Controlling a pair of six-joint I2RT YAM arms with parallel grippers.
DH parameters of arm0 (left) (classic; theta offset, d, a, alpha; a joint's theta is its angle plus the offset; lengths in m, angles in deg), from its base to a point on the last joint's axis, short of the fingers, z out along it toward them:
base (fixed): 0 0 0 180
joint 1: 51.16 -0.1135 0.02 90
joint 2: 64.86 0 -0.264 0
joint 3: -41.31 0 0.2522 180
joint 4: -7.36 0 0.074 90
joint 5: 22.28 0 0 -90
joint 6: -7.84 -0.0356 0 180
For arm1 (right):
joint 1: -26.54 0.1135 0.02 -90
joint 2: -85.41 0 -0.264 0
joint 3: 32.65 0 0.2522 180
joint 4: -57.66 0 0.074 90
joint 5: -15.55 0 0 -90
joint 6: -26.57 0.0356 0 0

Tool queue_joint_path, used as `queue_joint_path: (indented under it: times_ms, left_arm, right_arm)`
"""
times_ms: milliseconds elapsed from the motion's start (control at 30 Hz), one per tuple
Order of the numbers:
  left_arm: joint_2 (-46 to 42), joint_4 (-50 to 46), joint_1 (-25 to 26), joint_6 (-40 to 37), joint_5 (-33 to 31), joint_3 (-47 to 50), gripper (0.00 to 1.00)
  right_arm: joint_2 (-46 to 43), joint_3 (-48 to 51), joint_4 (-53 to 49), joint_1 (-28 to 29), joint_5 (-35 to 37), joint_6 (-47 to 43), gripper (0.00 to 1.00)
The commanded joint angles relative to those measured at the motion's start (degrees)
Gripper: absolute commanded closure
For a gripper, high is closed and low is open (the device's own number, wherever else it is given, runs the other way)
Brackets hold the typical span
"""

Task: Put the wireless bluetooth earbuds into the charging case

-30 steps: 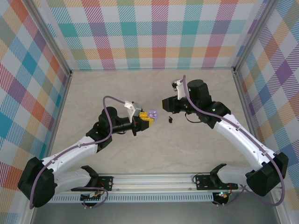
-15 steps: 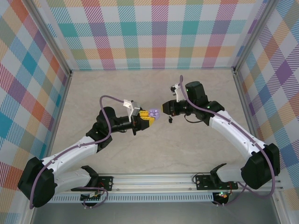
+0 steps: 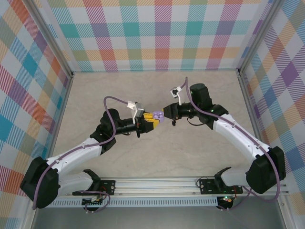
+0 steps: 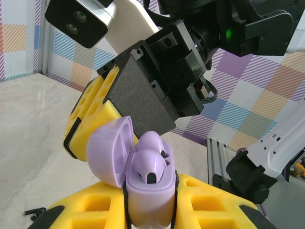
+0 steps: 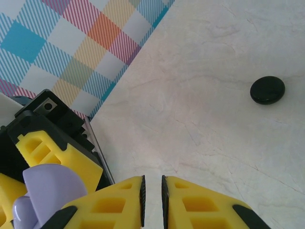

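My left gripper is shut on the lavender charging case, held upright with its lid swung open to the left. Two pale lavender earbuds sit in the case's wells, the nearer one showing a dark tip. In the top view the case hangs above the table's middle. My right gripper is right beside it, its yellow finger and black pad just behind the lid. The right gripper has its jaws drawn to a thin slit with nothing between them.
A round black puck lies on the marbled table, under the right wrist. A small black piece lies on the table below the left gripper. Plaid walls enclose the table on three sides.
The right gripper has moved left up to the case and its jaws have narrowed. The left gripper has shifted slightly up and right, still holding the case.
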Motion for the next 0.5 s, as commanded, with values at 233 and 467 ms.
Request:
queue_joint_path:
  times_ms: [233,467]
  left_arm:
    - [1.25,1.05,0.74,0.57,0.07,-2.0,0.77]
    - [2.29,-0.16,0.8,1.16,-1.84,-2.81,0.77]
  right_arm:
    - [-4.62,1.48,4.21,0.01,-4.45,-0.42,0.79]
    - [-5.0,0.67,1.13,0.01,-0.36,-1.65,0.79]
